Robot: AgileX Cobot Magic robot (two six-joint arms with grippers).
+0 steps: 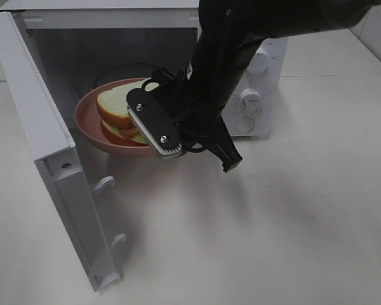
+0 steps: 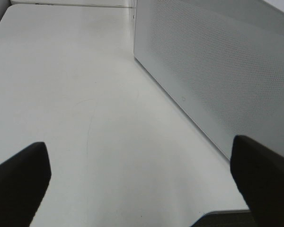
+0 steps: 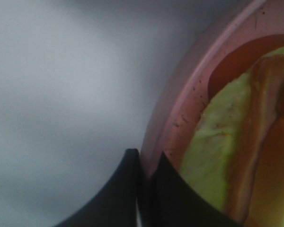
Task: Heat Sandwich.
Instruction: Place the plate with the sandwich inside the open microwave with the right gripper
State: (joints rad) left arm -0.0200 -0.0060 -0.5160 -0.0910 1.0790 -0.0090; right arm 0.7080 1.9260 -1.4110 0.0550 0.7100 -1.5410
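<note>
The sandwich (image 1: pixel 117 108), white bread with brown and pale green layers, lies on a round pink plate (image 1: pixel 89 124) in the mouth of the open microwave (image 1: pixel 260 76). My right gripper (image 1: pixel 155 136) reaches in from the right and is shut on the plate's near rim. In the right wrist view the two dark fingers (image 3: pixel 132 189) pinch the pink rim (image 3: pixel 180 109), with the sandwich's green filling (image 3: pixel 213 142) just beyond. My left gripper (image 2: pixel 139 184) hangs open over bare table with nothing between its fingers; it does not show in the high view.
The microwave's door (image 1: pixel 44 146) stands swung out to the left, with latch hooks on its inner face. Its perforated outer panel (image 2: pixel 217 75) is close to the left gripper. Control knobs (image 1: pixel 251 98) sit at the right. White table (image 1: pixel 292 222) lies in front.
</note>
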